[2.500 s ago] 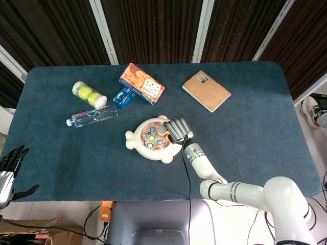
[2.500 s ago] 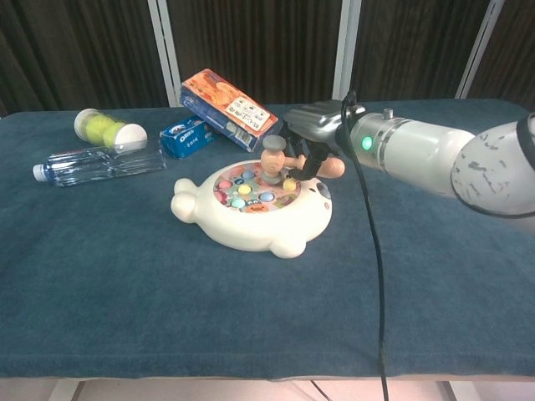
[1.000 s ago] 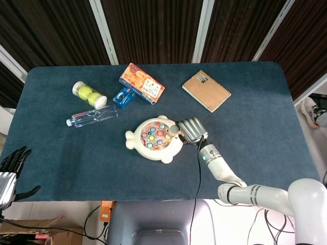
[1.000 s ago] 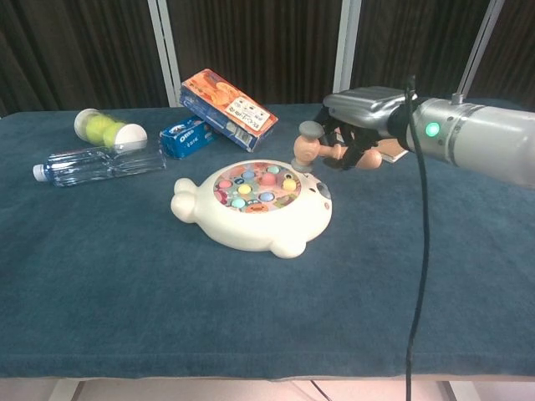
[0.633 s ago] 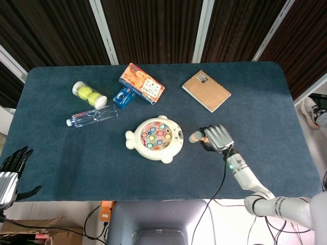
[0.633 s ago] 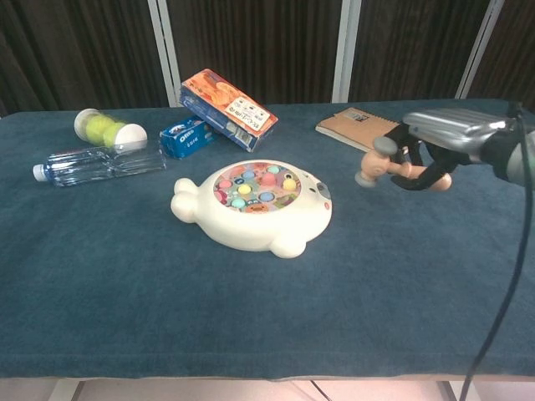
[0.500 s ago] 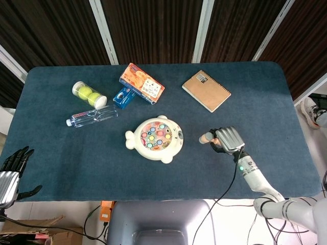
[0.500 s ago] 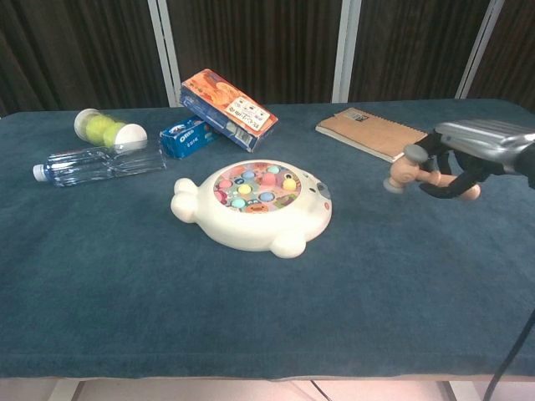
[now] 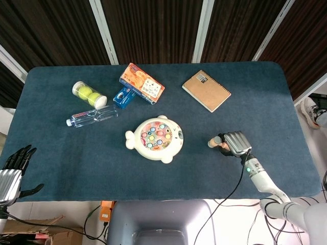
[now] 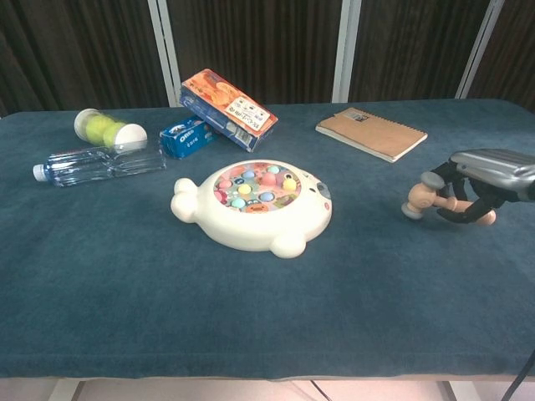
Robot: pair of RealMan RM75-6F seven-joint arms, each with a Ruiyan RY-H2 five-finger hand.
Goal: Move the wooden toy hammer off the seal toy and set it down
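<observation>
Left hand (image 9: 11, 173): idle off the surface edge, fingers apart, nothing held. Seal toy (image 10: 255, 203): mid-surface, hammer removed. Hammer (image 10: 428, 199): gripped by the handle in the right hand (image 10: 489, 175), low over bare cloth well right of the seal. It should be lowered level until touching, then released.

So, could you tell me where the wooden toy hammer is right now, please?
The wooden toy hammer is held in the right hand low over the table, right of the seal toy and nearer the front than the notebook.
</observation>
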